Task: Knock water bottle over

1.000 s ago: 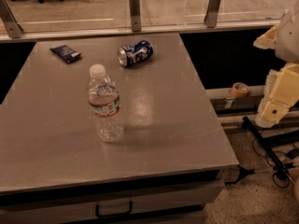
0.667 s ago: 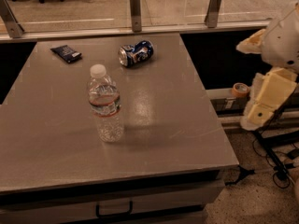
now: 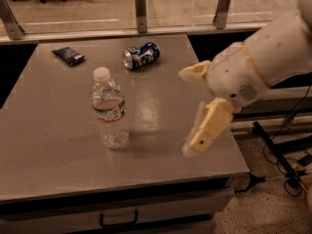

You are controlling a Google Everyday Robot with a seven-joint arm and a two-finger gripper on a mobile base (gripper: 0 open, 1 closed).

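The water bottle (image 3: pixel 110 112) stands upright on the grey table (image 3: pixel 53 145), left of centre. It is clear and ribbed, with a white cap and a label band with red and green edges. My gripper (image 3: pixel 185 112) has come in from the right and hangs over the table's right part, to the right of the bottle and apart from it. Its two cream fingers (image 3: pixel 208 128) are spread wide, one high and one low, and hold nothing.
A blue soda can (image 3: pixel 141 55) lies on its side at the back of the table. A dark packet (image 3: pixel 68 55) lies at the back left. A glass railing with metal posts (image 3: pixel 140 4) runs behind. Cables (image 3: pixel 287 165) lie on the floor at right.
My arm has swung in from the right edge of the view, leftward over the table toward the bottle. The bottle, can and packet have not moved.
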